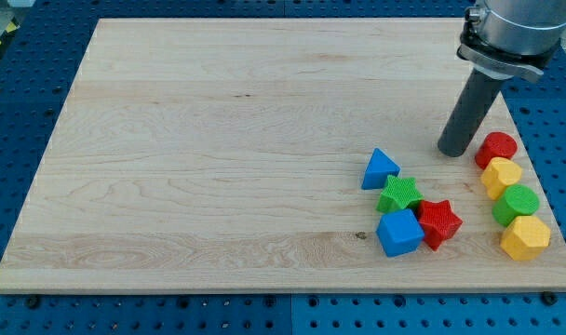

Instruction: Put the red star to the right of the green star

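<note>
You'll find the red star (439,222) near the board's bottom-right corner, touching the green star (399,194) at that star's lower right. My tip (454,151), a bare rod holding nothing, sits apart toward the top edge. No writing shows.

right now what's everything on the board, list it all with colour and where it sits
blue triangle: 1, blue, right of centre, top of the cluster
green star: 1, green, just below the blue triangle
red star: 1, red, lower right of the green star, touching it
blue cube: 1, blue, below the green star, left of the red star
red cylinder: 1, red, top of the column at the view's right edge
yellow heart block: 1, yellow, second in that column
yellow hexagon block: 1, yellow, bottom in that column
green cylinder: 1, green, third in the column
wooden board: 1, light wood
my tip: 1, dark rod, left of the red cylinder, above the cluster, touching no block
</note>
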Available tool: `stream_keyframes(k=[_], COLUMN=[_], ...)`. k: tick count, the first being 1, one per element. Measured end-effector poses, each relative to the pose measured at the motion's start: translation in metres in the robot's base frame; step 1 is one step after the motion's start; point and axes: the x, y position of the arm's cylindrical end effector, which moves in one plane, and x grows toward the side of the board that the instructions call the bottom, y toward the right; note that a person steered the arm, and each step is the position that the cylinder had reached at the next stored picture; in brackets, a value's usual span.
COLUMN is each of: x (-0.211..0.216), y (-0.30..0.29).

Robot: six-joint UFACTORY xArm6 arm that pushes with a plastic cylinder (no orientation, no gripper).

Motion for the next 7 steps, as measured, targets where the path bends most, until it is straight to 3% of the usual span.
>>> stream_keyframes(k=[2, 7], x=[0.026, 0.036], y=[0.0, -0.008])
